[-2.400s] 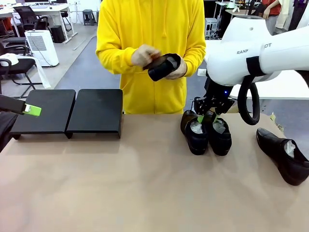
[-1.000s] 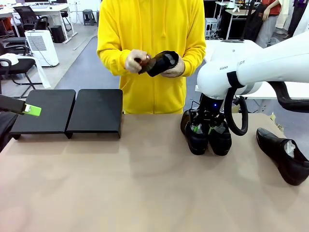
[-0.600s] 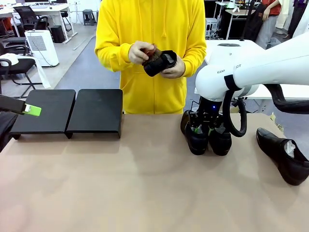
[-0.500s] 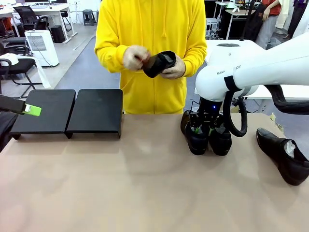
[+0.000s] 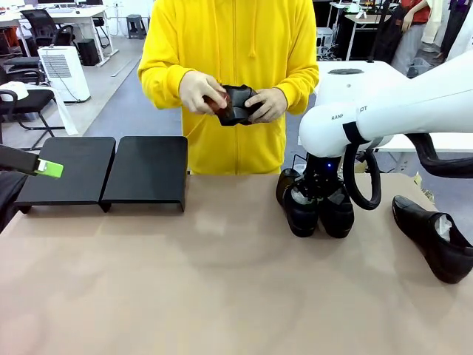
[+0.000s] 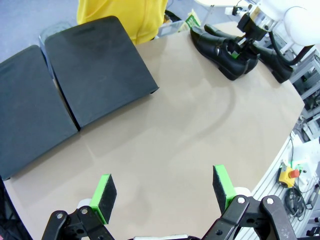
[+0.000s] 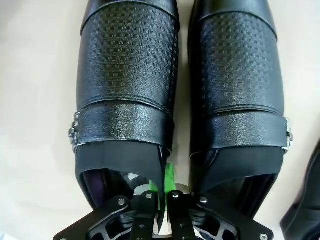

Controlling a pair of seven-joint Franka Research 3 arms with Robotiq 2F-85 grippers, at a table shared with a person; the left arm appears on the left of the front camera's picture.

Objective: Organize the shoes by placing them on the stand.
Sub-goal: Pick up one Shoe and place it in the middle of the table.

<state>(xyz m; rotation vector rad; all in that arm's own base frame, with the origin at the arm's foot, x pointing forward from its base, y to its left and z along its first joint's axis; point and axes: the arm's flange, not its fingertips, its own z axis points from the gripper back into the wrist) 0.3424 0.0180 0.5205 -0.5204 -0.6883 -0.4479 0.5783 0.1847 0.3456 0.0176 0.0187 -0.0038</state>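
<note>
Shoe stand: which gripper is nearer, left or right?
Left. The left gripper hangs open by the stand's left end; the right gripper is across the table, shut on a shoe.

In the right wrist view, one finger of the right gripper [image 7: 163, 190] is hidden inside the left-hand shoe [image 7: 125, 85], whose toe is cut off above. The person's hands [image 5: 196, 90] partly cover another shoe [image 5: 235, 105].

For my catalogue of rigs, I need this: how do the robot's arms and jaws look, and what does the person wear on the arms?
The right arm is white and rounded, with dark lettering, a black band and a looped black cable. The left gripper is black with green pads. The person's sleeves are yellow.
</note>
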